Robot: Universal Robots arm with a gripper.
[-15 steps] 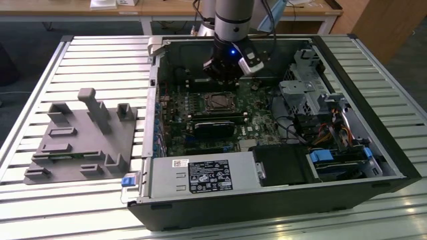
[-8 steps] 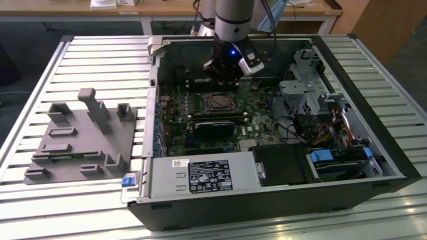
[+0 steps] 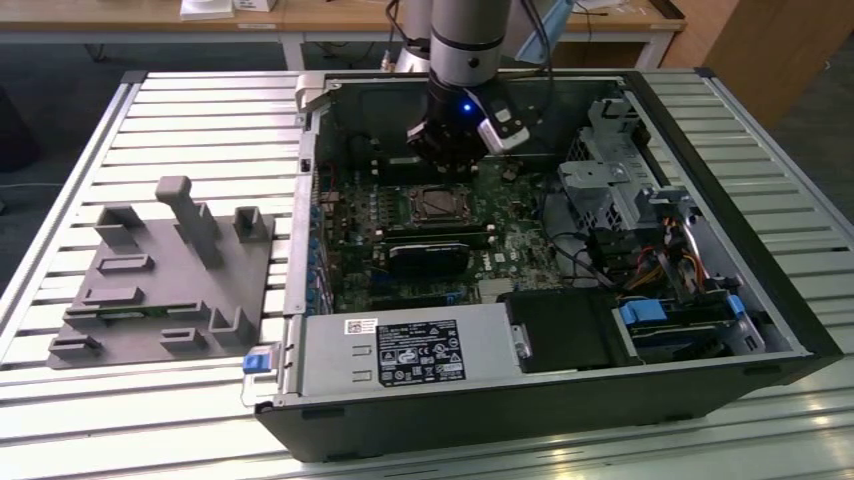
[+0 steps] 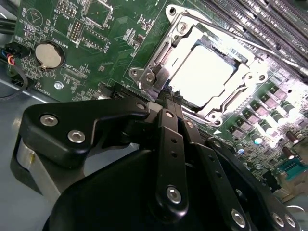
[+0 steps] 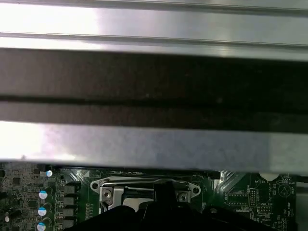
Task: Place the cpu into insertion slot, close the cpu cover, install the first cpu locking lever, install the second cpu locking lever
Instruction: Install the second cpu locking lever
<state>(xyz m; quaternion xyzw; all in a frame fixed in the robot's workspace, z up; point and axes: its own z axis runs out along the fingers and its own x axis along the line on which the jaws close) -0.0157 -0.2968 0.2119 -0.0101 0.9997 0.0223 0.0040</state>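
- Black pincer (image 4: 166, 103) fills the lower frame of the second wrist view, fingers pressed together empty, tip at the socket's edge.
- Cpu (image 4: 204, 72) sits under the closed cpu cover (image 4: 159, 57), likely ready for latching.

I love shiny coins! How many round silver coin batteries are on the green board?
1. The coin battery sits on the green circuit board in the second wrist view, apart from the gripper, whose body may hide others.
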